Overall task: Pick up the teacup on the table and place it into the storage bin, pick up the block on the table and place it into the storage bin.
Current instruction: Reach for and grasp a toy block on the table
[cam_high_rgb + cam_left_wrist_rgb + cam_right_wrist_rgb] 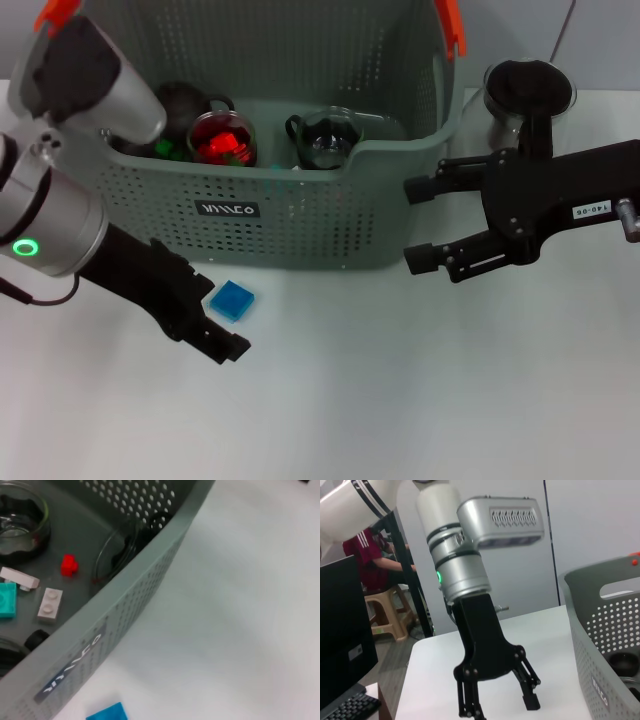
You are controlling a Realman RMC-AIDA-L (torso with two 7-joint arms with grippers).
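A flat blue block lies on the white table just in front of the storage bin, a grey-green perforated basket with orange clips and a black label. The block also shows at the edge of the left wrist view. My left gripper is open and low over the table, right beside the block; the right wrist view shows it open too. A glass teacup with a dark inside stands on the table right of the bin, behind my right arm. My right gripper is open and empty beside the bin's right wall.
Inside the bin are a glass cup with red contents, a dark cup, a clear glass cup and small loose bricks. White table stretches in front of the bin.
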